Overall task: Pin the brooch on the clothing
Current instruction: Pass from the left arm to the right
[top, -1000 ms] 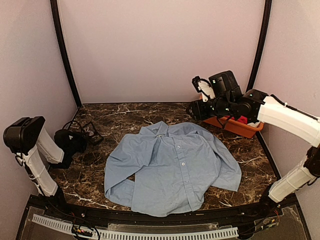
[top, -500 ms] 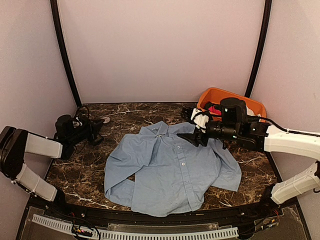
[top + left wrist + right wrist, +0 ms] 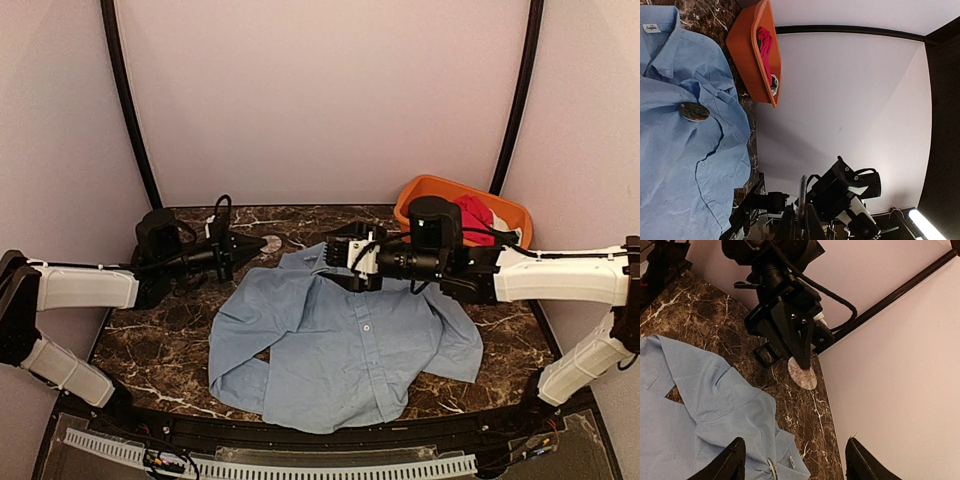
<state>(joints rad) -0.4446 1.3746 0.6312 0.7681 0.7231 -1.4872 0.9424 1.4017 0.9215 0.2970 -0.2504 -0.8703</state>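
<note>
The shirt (image 3: 340, 350) lies flat, front up, across the middle of the table (image 3: 170, 345), which leaves its chest open to work on. The brooch (image 3: 694, 111) rests on the cloth near the collar, on the half toward the left edge. The right gripper (image 3: 338, 265) hangs over the collar with its fingers spread and empty, probably to steady the fabric. Toward the back-left corner, the left gripper (image 3: 255, 246) pinches a pale disc (image 3: 271, 243), held out toward the shirt; it may be the backing.
</note>
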